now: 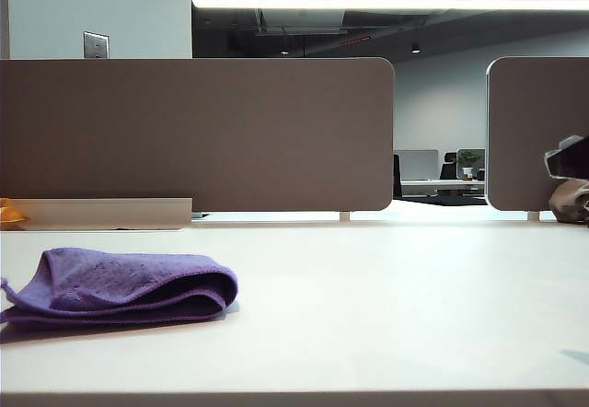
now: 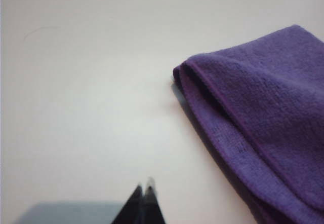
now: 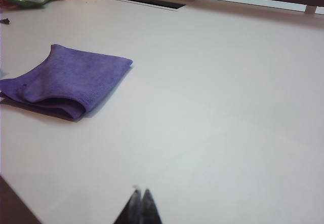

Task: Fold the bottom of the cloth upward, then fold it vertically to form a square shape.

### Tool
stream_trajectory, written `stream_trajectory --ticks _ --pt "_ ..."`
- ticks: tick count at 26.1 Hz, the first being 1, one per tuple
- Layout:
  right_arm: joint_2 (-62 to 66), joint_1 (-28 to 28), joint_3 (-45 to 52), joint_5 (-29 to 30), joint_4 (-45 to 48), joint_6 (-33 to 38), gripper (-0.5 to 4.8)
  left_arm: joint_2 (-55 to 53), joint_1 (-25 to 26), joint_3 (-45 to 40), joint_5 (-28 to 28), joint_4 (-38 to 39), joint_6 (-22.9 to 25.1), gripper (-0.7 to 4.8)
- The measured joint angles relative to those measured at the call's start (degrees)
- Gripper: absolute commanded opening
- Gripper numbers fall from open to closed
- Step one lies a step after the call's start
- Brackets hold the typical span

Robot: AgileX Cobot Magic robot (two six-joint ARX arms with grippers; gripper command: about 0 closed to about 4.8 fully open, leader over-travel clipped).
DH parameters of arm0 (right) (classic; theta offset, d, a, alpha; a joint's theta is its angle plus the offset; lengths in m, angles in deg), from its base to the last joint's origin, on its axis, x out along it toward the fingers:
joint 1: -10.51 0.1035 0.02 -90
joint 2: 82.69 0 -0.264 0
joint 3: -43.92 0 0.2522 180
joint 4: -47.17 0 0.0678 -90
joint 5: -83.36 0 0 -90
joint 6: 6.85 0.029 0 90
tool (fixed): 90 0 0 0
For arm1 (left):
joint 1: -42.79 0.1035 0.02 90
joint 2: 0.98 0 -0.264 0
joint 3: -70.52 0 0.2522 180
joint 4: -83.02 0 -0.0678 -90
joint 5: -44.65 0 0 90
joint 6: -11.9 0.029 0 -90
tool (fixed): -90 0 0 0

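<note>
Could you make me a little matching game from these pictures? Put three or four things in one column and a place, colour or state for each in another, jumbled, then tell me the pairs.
Things:
1. cloth
2. left gripper
3. right gripper
4. table

Descriptions:
A. pale and bare across most of its top
B. purple, folded over in layers, lying flat
C. shut, holding nothing, beside the cloth's folded corner
D. shut, holding nothing, far from the cloth over bare tabletop

Pairs: 1-B, 2-C, 3-D, 4-A
</note>
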Motion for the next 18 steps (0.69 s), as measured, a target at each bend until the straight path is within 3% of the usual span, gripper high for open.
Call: stream_trajectory --ticks 18 --pt "0.0 0.0 0.0 0.0 0.0 0.0 -0.08 4.3 0.0 -1.9 0.0 -2.9 0.0 -0.02"
